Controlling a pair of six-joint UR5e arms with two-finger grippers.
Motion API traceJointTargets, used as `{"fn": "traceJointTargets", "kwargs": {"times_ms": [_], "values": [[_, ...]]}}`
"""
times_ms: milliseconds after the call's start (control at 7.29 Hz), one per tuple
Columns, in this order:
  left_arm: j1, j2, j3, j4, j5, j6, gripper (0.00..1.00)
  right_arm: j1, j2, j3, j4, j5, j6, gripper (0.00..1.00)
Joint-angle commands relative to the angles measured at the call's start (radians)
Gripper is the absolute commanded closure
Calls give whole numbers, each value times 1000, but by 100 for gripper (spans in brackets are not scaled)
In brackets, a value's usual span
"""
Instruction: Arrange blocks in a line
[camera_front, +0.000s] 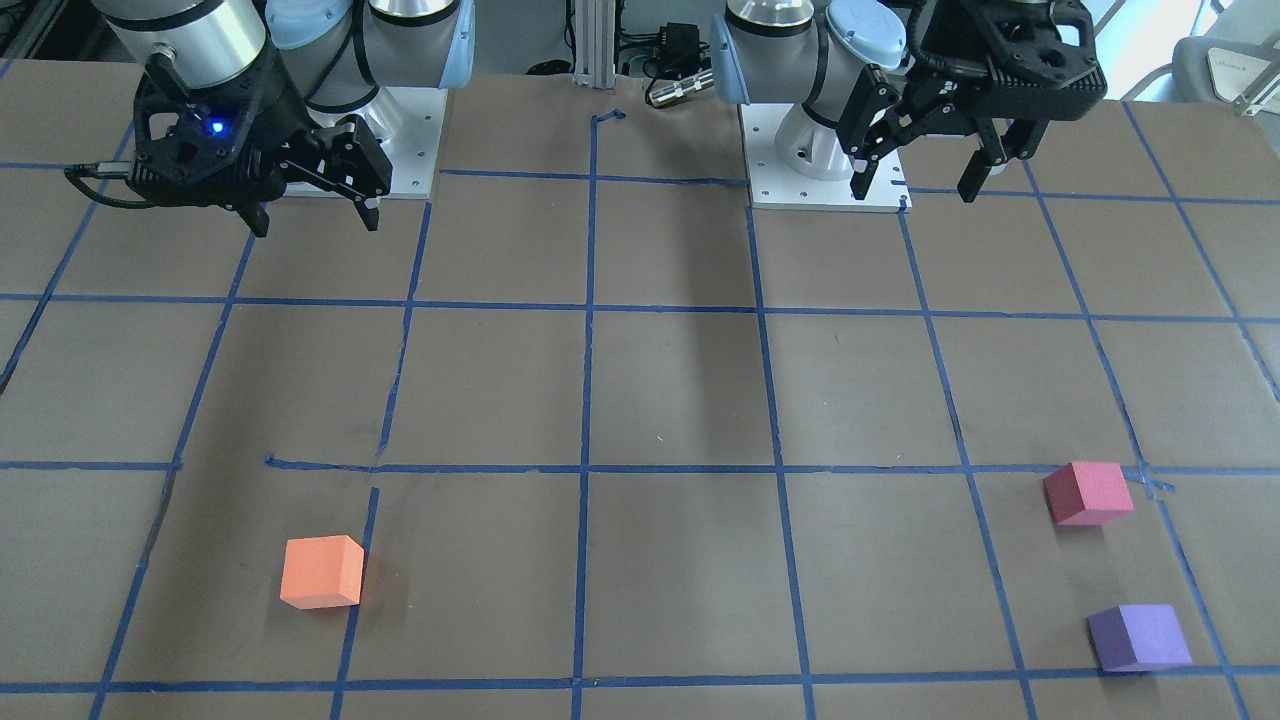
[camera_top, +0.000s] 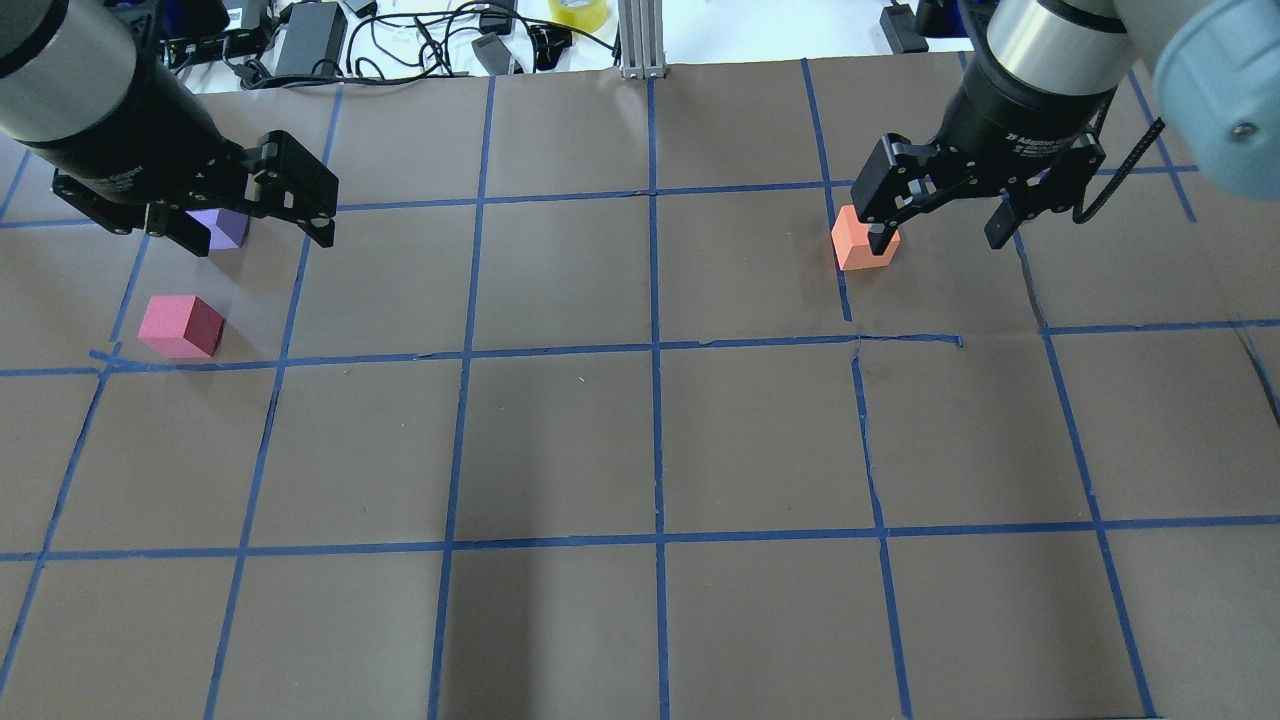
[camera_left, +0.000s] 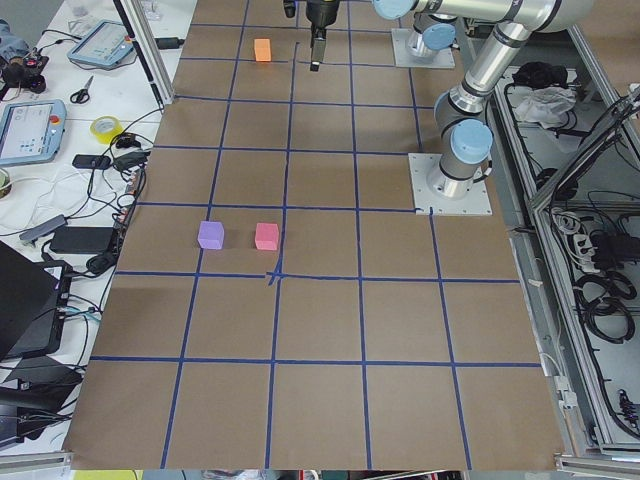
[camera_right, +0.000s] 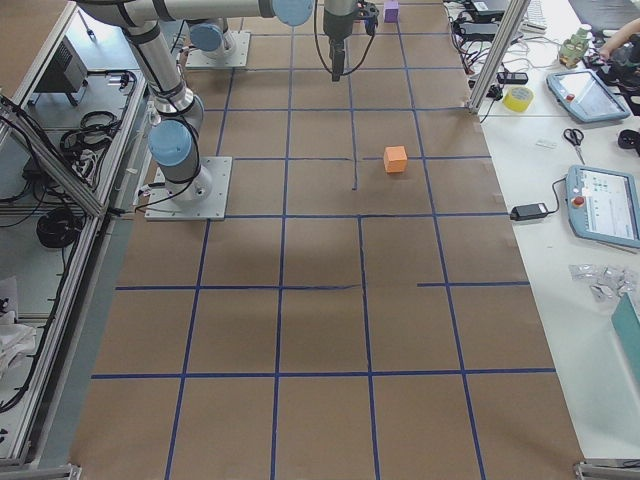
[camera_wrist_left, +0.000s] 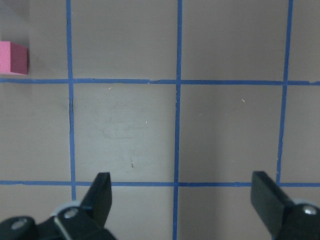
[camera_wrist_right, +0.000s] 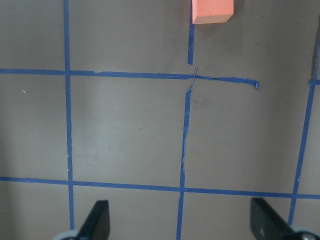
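Right claw (camera_front: 317, 225) and left claw (camera_front: 915, 190) spread wide, empty, matte orange foam cube (camera_front: 322, 572) well ahead of right claw, pinkish-red foam cube (camera_front: 1088, 492) and purple foam cube (camera_front: 1140, 637) ahead-left of left claw, brown worktop (camera_front: 680, 380)

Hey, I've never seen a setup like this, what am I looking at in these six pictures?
Two robot arms stand at a brown table marked with blue tape. Each ends in a two-finger tool; the left tool and right tool are both open, holding nothing. One picture faces the robot, one looks over its shoulders, two look from the table's ends, two come from the wrists. Three cubes lie on the table: an orange block on the robot's right side, a pinkish-red block and a purple block near each other on its left.
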Motion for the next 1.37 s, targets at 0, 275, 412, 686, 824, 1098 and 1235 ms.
{"fn": "traceJointTargets", "kwargs": {"times_ms": [0,275,412,686,824,1098,1235], "values": [[0,5,-2,-3,0,1,0,0,-1,-1,-1,-1,0,0],[0,28,-35,-4,2,0,0,0,-3,-2,-1,-3,0,0],[0,46,-62,-4,2,0,0,0,-3,-2,-1,-1,0,0],[0,66,-91,-6,2,1,0,0,-1,-2,-1,-1,0,0],[0,74,-100,-6,2,0,0,0,7,-1,2,10,0,0],[0,88,-120,-7,3,0,0,-9,23,4,-13,2,-16,0],[0,95,-131,-9,3,1,0,-12,69,4,-83,-1,-20,0]]}}
